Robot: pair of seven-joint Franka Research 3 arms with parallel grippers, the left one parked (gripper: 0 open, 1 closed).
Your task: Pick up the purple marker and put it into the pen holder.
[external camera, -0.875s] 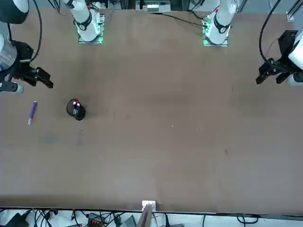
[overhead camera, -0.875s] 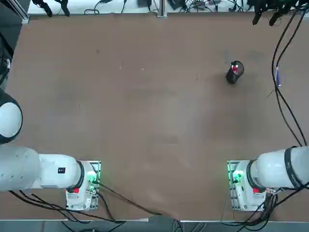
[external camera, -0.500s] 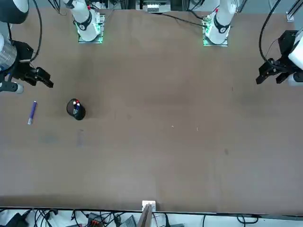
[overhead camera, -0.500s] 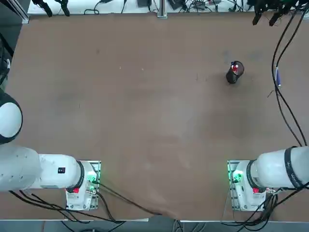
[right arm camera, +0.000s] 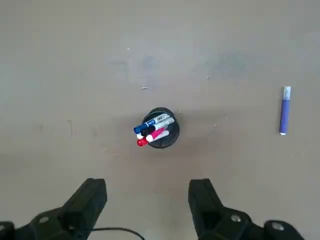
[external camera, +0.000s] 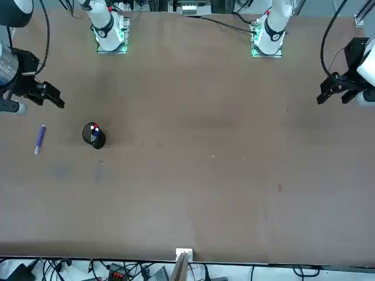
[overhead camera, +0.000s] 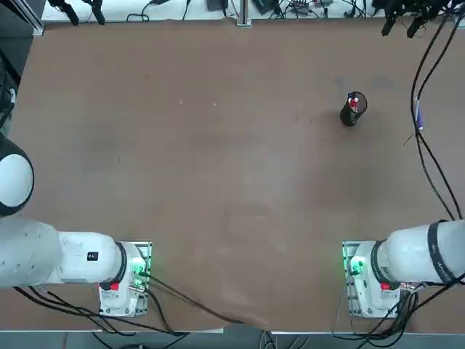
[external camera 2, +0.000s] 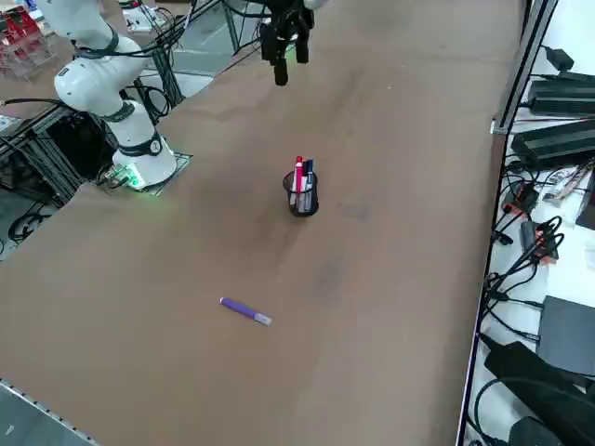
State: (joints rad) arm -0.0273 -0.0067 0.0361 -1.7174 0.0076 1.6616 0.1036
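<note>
Purple marker hasn't moved, lying flat, white tip toward twelve o'clock from above; my gripper hangs wide open, empty

thin violet-blue purple marker lying loose: 1 | small black cylindrical pen holder cup: 1 | pens standing in the cup, one blue, one black, one red, one pink: 4 | brown table: 1

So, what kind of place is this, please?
Probably a robotics lab. Two arms are bolted to a wide brown table, cables and electronics crowd its edges, and only a pen holder and purple marker are set out below the open right gripper.
</note>
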